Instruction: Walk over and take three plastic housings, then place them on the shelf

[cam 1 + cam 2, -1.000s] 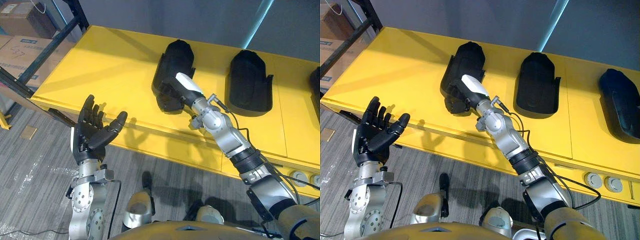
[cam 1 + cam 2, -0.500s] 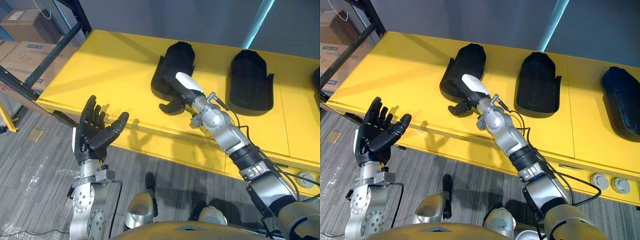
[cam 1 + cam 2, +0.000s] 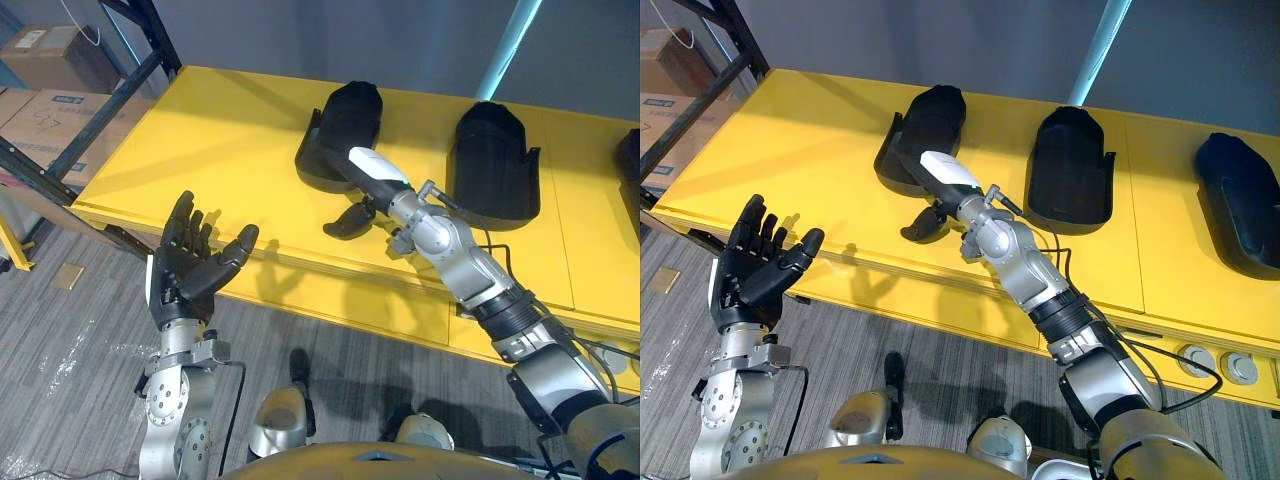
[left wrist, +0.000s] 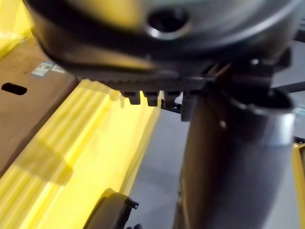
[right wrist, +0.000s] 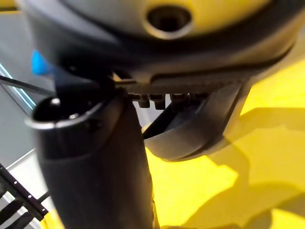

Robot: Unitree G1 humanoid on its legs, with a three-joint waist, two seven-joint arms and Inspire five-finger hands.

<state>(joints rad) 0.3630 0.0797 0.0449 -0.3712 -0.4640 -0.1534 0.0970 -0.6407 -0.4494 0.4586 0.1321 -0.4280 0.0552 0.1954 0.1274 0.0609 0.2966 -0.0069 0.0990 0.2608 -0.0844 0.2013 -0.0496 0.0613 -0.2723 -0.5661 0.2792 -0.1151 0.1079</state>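
Fingers (image 3: 336, 226) of the right hand (image 3: 358, 212) are spread open and empty over the yellow shelf (image 3: 220, 150), just off the near end of the leftmost housing (image 3: 345, 135), arm stretched forward. The left hand (image 3: 185, 270) is palm up before the shelf's edge, fingers straight, spread, holding nothing. Three black plastic housings lie in a row on the shelf. The right eye view shows the middle housing (image 3: 1070, 165) and third housing (image 3: 1240, 200) whole, while the left eye view clips the third.

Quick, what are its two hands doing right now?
Left hand: open, empty, palm up.
Right hand: by the leftmost housing, not holding it; open.
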